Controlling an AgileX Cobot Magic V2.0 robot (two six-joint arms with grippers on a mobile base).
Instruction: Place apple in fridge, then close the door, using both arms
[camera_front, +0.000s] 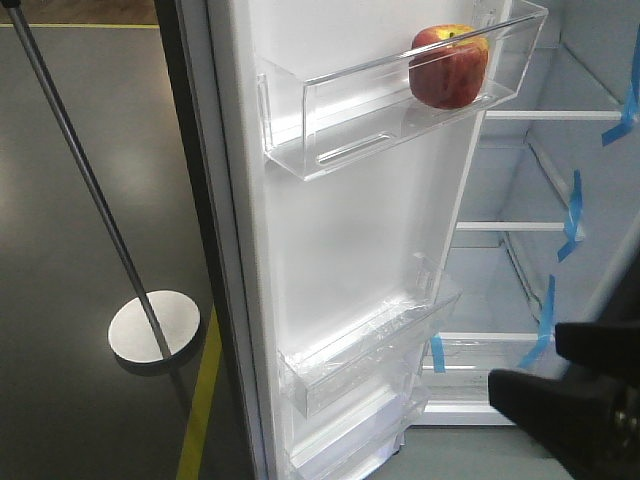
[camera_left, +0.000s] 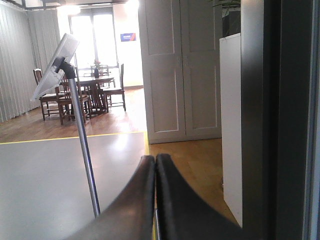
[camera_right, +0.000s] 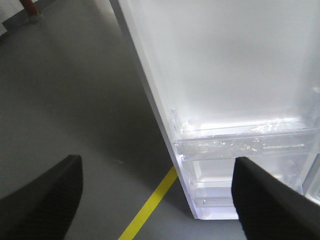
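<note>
Apple (camera_front: 448, 66) half-veiled in door bin (camera_front: 330, 112); left end effector (camera_left: 155, 161) together, right end effector (camera_right: 157, 162) apart.

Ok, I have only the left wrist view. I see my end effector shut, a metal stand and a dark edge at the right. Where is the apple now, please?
Observer: The apple sits in the top clear bin on the inside of the door, at the bin's right end.
Operator: Thank you. Is the door open or shut?
Observer: Open. Its white inner side faces the front camera, and to the right of it you can see into the fridge, with white shelves and blue tape strips.
</note>
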